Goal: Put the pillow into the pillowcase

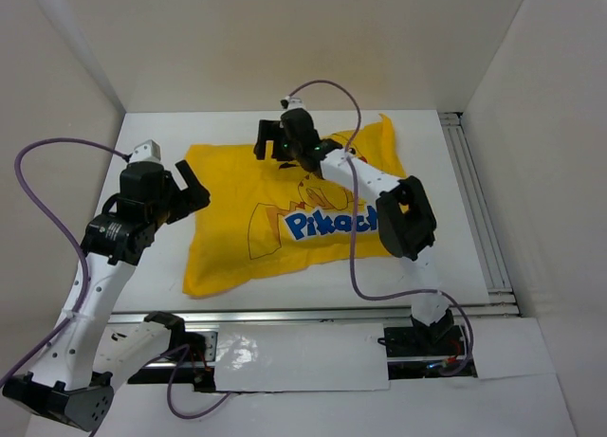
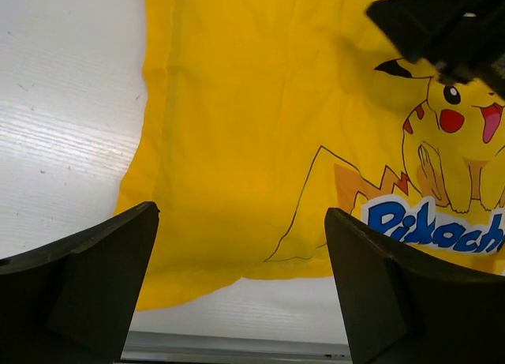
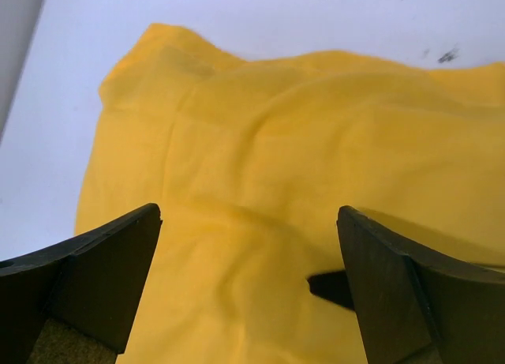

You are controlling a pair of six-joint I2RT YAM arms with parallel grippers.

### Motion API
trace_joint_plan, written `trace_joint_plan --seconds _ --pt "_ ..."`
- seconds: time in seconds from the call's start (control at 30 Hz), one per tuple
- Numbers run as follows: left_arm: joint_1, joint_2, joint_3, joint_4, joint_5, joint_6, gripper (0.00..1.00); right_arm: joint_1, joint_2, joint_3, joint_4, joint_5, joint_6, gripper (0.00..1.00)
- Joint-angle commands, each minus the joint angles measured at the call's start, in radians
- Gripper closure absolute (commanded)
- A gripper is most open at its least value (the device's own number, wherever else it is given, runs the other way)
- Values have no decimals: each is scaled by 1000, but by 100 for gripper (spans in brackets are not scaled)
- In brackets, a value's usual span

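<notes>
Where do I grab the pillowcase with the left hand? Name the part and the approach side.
Pinch the pillowcase at its left edge, coming down from the left with the open left hand. The hem there lies as a flat, thin flap, and the middle lies flat too.

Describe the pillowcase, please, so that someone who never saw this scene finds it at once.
Start at the white table. Spread across its middle lies the pillowcase, a large bright yellow cloth. It alone bears a Pikachu cartoon and blue lettering.
</notes>
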Motion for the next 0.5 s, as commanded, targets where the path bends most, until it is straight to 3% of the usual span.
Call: trace_joint_plan --seconds 0.0,0.07,0.13,0.33,0.47 --pt "-4 -10 40 -7 -38 -32 0 -81 -251 -105 -44 1 -57 0" --pt "-4 -20 30 2 -29 -43 0 -159 -438 -295 -47 1 -32 0" --pt "-4 -20 16 18 -15 -43 0 -216 -515 -404 -68 24 -18 0" --pt "-4 5 -72 102 40 -43 0 -428 -655 -643 -223 -57 -18 0" --pt "-4 57 -82 113 40 -32 0 -509 -691 -781 -214 -224 -18 0"
